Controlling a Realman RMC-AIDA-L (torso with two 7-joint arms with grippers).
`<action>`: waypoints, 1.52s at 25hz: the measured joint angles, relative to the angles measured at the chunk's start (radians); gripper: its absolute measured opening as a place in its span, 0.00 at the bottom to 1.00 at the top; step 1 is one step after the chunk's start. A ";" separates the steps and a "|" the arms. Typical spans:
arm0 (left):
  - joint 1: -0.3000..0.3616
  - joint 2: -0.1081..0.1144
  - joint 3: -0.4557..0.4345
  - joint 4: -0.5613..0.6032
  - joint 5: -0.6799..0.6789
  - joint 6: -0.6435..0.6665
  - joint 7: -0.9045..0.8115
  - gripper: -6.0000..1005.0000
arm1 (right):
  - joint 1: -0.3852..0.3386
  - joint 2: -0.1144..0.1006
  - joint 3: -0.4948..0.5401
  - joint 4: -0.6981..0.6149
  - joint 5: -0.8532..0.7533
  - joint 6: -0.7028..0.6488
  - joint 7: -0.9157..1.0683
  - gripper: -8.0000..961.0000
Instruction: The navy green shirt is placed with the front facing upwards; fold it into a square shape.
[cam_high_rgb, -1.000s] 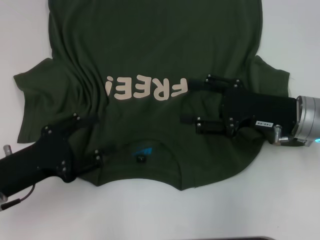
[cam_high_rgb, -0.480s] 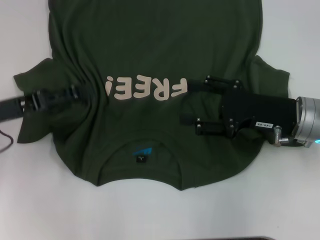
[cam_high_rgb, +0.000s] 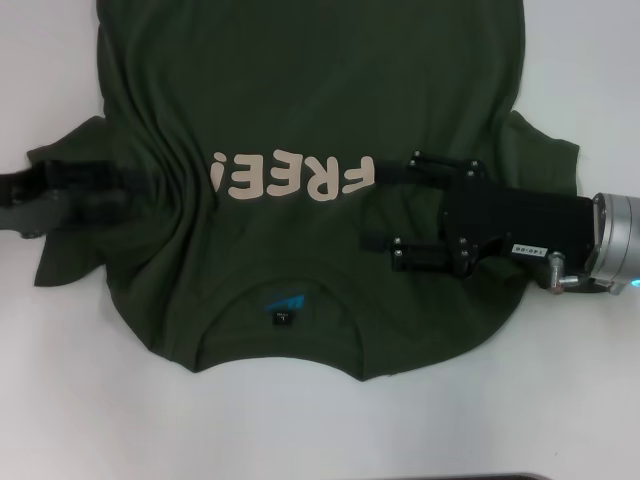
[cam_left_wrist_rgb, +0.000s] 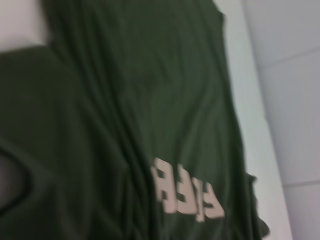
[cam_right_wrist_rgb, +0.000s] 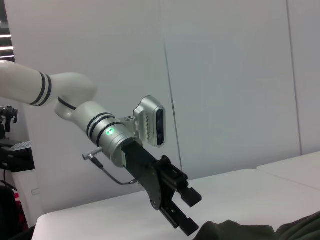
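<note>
Navy green shirt (cam_high_rgb: 310, 120) lies flat under right gripper (cam_high_rgb: 385, 207), fingers (cam_high_rgb: 395, 168) apart.

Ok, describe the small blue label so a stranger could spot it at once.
Start at the dark olive-green cotton T-shirt spread on the white table. Below its cream "FREE!" lettering, inside the curved collar, sits the blue label, the only blue patch on the cloth.

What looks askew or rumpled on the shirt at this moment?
The navy green shirt is bunched into diagonal wrinkles beside the left gripper, over that sleeve. The right gripper sits open on the chest.
</note>
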 joint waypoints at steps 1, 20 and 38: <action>0.000 0.005 0.000 -0.002 0.004 -0.005 -0.020 0.75 | 0.000 0.000 0.000 0.000 0.000 -0.001 0.000 0.86; -0.003 0.010 0.002 -0.024 0.025 -0.179 -0.168 0.75 | 0.001 0.000 0.000 0.003 0.000 -0.005 0.000 0.86; -0.006 0.026 0.001 -0.015 0.093 -0.255 -0.201 0.75 | 0.002 0.000 0.000 -0.001 0.003 -0.007 0.000 0.86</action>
